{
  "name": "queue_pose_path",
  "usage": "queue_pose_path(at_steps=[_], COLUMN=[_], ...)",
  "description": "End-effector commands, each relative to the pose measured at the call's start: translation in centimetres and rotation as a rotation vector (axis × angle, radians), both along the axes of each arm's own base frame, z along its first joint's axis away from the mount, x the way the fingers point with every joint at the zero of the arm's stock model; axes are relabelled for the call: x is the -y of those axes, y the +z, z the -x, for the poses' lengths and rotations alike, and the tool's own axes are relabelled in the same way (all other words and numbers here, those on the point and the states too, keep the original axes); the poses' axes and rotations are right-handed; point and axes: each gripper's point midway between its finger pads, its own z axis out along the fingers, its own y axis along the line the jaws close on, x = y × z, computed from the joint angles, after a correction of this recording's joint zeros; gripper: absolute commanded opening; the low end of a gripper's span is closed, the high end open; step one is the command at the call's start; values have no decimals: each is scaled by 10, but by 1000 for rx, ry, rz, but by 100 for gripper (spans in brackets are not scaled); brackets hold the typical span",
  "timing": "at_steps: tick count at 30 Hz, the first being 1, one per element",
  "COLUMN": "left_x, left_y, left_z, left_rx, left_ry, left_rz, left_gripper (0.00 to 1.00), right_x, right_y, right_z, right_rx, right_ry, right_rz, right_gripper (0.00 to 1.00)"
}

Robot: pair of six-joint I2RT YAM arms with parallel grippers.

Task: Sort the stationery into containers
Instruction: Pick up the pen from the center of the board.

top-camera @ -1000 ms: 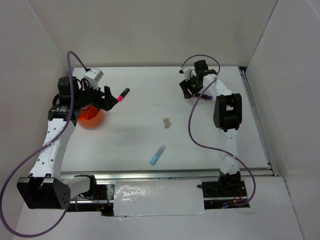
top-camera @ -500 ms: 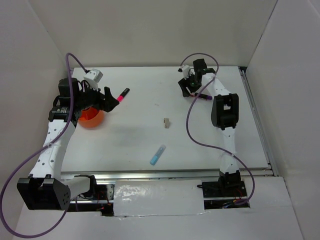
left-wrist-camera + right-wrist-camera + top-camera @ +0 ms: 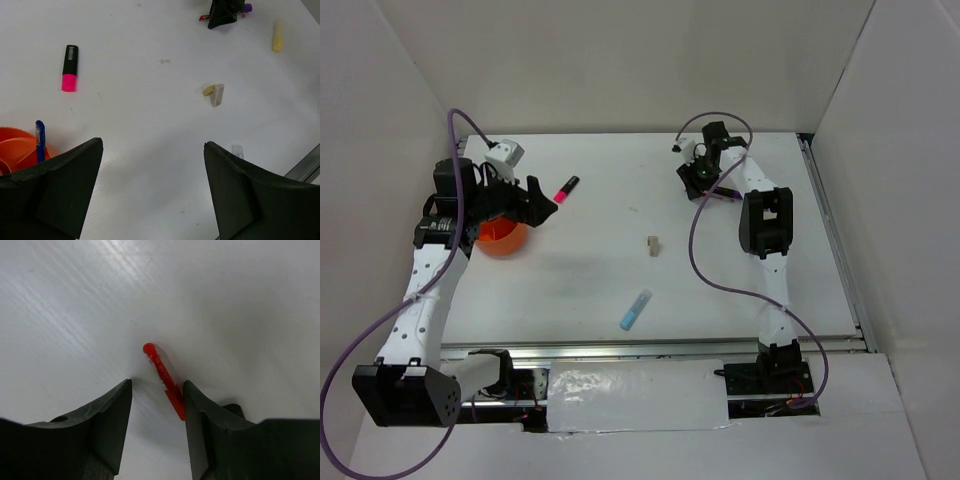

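Left gripper (image 3: 152, 150) is hanging over the left side of the table (image 3: 600, 280) with its jaws spread wide and nothing between them. Just beside it the orange cup (image 3: 15, 150) is sitting with a blue pen (image 3: 40, 140) sticking up inside. The pink highlighter (image 3: 69, 67) is lying a bit farther back; a pale patch on its black cap is too small to read. Right gripper (image 3: 156, 387) is reaching down at the far right, jaws partly open and straddling the red pen (image 3: 162, 375), which is lying closer to one finger, not clamped. The beige block (image 3: 652, 244) is sitting mid-table, and the light blue highlighter (image 3: 636, 310) is lying nearer.
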Motion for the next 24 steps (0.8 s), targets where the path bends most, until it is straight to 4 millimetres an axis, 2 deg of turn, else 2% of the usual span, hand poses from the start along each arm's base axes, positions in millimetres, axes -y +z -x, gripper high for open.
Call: queue_pose_path(at_steps=[1, 3, 4, 6, 11, 12, 14, 20, 24], left_x=[2, 2, 2, 2, 1, 1, 0, 1, 3], left_y=[19, 21, 23, 23, 26, 26, 26, 21, 18], left_z=[7, 10, 12, 14, 20, 22, 24, 25, 22], left_rx=[50, 58, 63, 62, 65, 66, 68, 57, 46], left_ry=[-13, -14, -12, -14, -11, -10, -10, -17, -21], left_rz=[10, 10, 10, 11, 5, 0, -6, -2, 2], left_gripper=[94, 94, 94, 94, 94, 94, 94, 95, 95], right_x=[-4, -6, -11, -6, -10, -10, -4, 1, -2], right_y=[-3, -4, -5, -5, -5, -6, -10, -3, -4], right_z=[49, 66, 69, 75, 75, 76, 76, 67, 70], right_rx=[-142, -168, -165, -155, -155, -162, -161, -152, -177], right_ry=[51, 68, 69, 52, 62, 69, 90, 105, 125], right_rz=[34, 43, 44, 70, 127, 137, 187, 206, 239], right_gripper=[51, 48, 49, 49, 50, 56, 60, 58, 58])
